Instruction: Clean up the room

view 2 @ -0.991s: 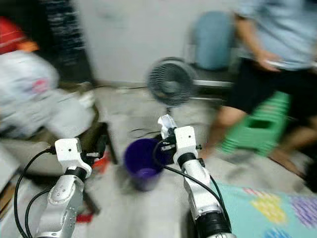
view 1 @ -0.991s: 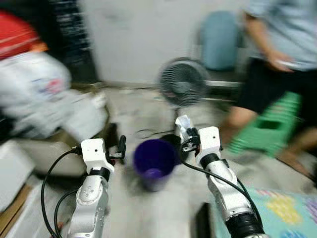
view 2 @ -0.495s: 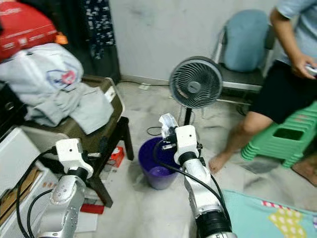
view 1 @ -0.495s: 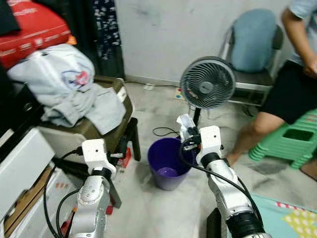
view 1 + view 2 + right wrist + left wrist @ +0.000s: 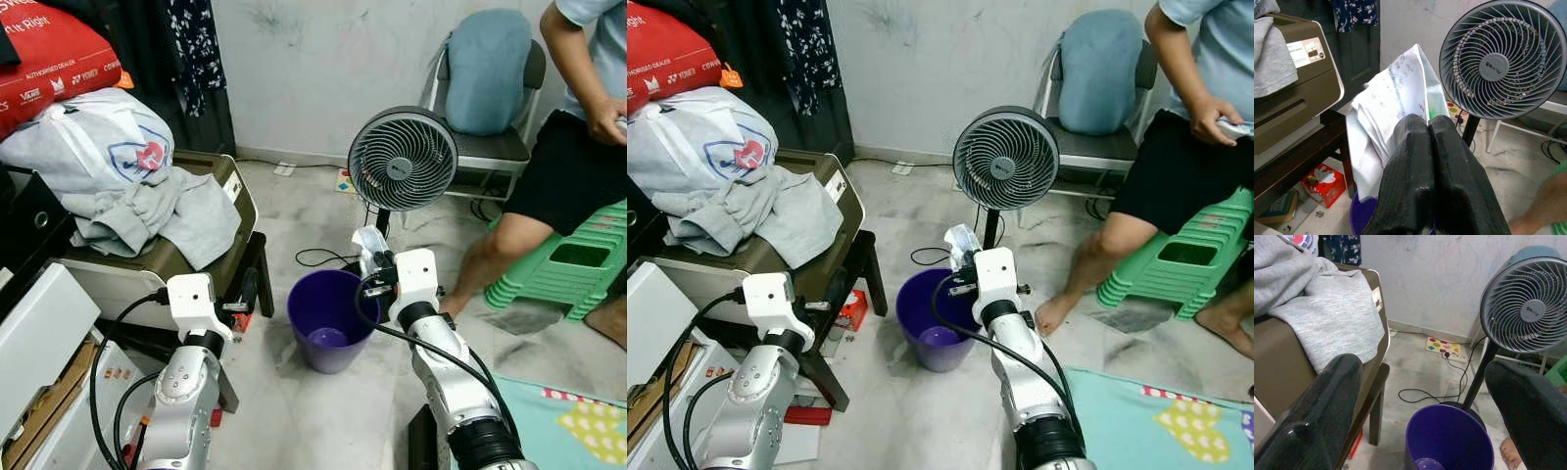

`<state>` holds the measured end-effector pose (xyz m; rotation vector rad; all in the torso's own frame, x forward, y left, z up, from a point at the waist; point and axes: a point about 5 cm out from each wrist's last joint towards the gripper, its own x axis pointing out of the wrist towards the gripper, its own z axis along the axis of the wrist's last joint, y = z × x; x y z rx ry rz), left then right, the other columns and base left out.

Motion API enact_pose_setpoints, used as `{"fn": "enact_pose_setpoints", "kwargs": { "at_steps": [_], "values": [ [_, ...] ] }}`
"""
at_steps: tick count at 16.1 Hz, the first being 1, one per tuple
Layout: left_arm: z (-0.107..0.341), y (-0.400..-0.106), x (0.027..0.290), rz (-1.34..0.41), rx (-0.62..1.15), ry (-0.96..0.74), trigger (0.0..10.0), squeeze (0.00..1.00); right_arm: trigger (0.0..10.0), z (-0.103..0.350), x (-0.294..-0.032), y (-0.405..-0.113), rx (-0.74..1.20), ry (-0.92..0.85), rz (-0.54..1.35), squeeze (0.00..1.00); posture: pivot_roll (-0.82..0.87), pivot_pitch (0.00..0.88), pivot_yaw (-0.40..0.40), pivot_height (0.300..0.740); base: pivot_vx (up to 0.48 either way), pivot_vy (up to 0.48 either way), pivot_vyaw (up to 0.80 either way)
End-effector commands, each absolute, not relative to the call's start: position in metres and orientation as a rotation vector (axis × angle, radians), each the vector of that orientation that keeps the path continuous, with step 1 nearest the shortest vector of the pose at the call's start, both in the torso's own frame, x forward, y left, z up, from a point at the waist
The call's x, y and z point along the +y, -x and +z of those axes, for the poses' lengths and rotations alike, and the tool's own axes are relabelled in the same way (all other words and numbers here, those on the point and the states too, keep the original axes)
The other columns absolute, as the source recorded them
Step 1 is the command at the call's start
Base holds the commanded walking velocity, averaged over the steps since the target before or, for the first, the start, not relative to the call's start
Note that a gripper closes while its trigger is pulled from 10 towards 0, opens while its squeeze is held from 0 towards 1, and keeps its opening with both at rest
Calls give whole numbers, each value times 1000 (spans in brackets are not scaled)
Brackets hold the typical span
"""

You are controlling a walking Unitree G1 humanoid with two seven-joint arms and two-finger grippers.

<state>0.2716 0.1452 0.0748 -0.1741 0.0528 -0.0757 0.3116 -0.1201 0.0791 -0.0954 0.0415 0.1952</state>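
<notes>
We see our right gripper raised over the far rim of a round purple plastic bin that stands on the pale stone floor. Its two black fingers are pressed together on a crumpled white plastic wrapper with a trace of green print, and the wrapper sticks up above the fingertips. From the head camera, the wrapper hangs above the bin's edge on the side toward a grey standing fan, whose black pole rises just behind the bin.

Our left gripper is held out in front of the chest, near the bin's left side. Its fingers are spread wide apart with nothing between them. Through that gap the wrist camera looks at the bin's open mouth, where the bottom catches the light.

To our left, a brown and beige storage box sits on a dark wooden stool, with a heap of grey clothes draped over its top. A small red box lies on the floor under the stool.

To our right, a person sits on a stack of green plastic stools, one bare leg stretched toward the fan. A grey chair with a blue cushion stands against the wall behind.
</notes>
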Motion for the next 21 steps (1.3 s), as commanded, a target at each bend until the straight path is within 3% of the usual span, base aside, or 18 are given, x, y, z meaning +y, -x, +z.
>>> {"fn": "enact_pose_setpoints", "kwargs": {
  "at_steps": [1,21],
  "values": [
    [78,-273,144,-85,41,175,10000,0,10000,83,-121,-314,23,99,190,0,-58,0,-17,740,0,0,0],
    [77,-274,143,-86,47,174,10000,0,10000,79,-121,-313,39,106,195,0,-58,0,-21,740,281,0,0]
  ]
}}
